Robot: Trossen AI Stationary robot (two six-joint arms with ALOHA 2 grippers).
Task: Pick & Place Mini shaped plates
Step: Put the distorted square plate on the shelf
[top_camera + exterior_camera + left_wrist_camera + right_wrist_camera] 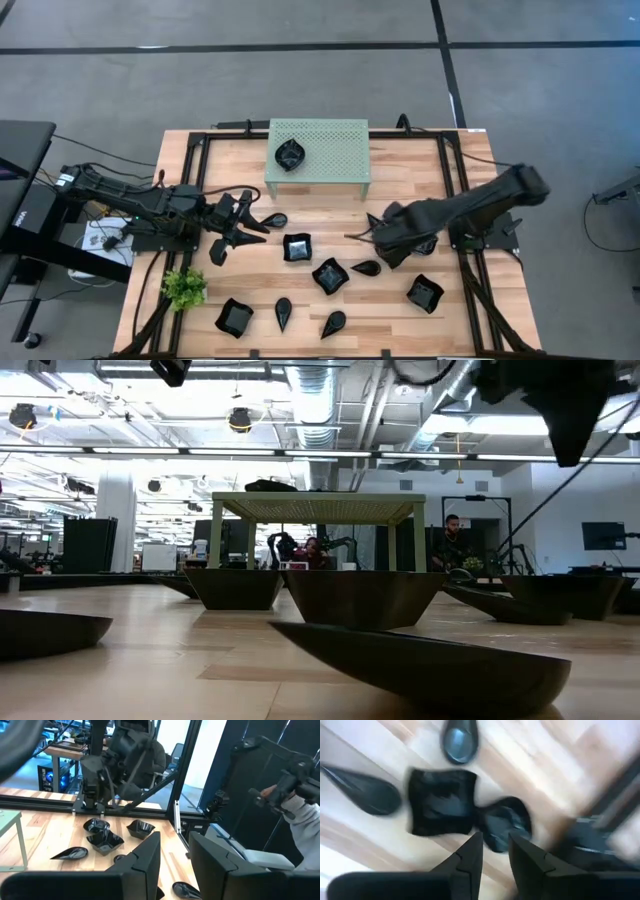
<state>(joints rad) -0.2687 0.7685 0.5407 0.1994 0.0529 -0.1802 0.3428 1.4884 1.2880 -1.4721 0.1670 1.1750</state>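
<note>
1. Nearest the low camera, a teardrop plate [420,665] lies flat on the desk [400,320], one of the mini shaped plates [330,275] scattered loose over the front half, presumably waiting their turn.
2. One wavy plate [290,155] already sits on top of the mint-green rack [345,160], so the rack looks like the drop-off.
3. Hovering over the square and wavy plates at the right, the right hand [372,233] has its fingers slightly parted with nothing between them; blur makes the exact target unsure.
4. Over at the desk's left side, the left hand [240,222] waits, fingers parted and empty, close to a small teardrop [272,220].
5. A small green plant [185,288] stands at the front left, out of the way.
</note>
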